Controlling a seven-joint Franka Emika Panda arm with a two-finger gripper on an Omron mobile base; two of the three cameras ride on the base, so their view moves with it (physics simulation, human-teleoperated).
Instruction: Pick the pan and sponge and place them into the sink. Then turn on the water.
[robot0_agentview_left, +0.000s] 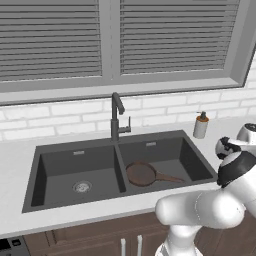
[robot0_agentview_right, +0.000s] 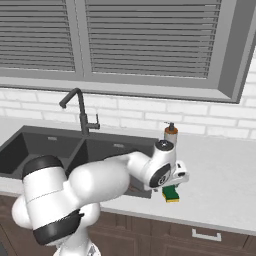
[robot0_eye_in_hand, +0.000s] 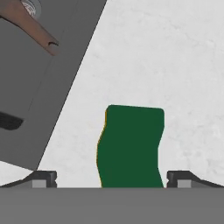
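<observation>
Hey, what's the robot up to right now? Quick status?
Gripper open, straddling the sponge on the counter. Pan in the sink. Nothing in the way.

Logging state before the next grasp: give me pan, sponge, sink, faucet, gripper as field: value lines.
pan: pan lies in the right basin of the sink, handle pointing right
sponge: sponge lies green side up on the counter, right of the sink, not yet in it
faucet: faucet stands behind the divider; no water seen
gripper: gripper is open, above the sponge, one finger on each side, not touching it
soap bottle: soap bottle stands behind the sink's right corner
</observation>
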